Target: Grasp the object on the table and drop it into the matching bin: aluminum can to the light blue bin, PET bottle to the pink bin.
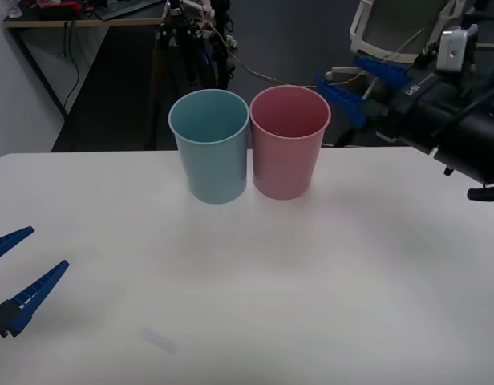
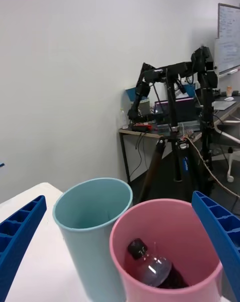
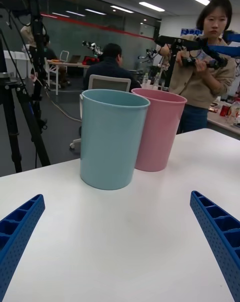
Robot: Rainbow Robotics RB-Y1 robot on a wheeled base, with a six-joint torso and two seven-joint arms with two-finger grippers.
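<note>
Blue ribbed fingers [image 2: 220, 232] of the right gripper [image 2: 120, 252] stand wide apart with nothing between them, its jaws open above and to the right of the tall round pink plastic bin [image 2: 165, 252]. The small clear plastic PET bottle [image 2: 150, 267] with its dark cap and dark label band lies inside that bin, tilted against the bottom, so the drop looks done. What seems left for this arm is to draw clear. To do that well it should stay high while swinging away, since its fingers are above and to the right of the pink rim and the tall round light blue plastic bin [image 2: 92, 222] stands touching or just beside it; a low sideways sweep could knock either bucket over.

The left gripper [image 1: 14, 281] waits low at the near left of the white smooth surface [image 1: 327, 265], jaws open and empty, well apart from both bins.

From the right wrist camera the bottle is plain to see in the bin's depth, while from the front the pink bin [image 1: 289, 144] shows its rim and inner wall but no bottle. The left wrist view looks at the bins side-on, the light blue bin [image 3: 110, 137] nearer and the pink bin [image 3: 157, 129] behind it, both upright.
</note>
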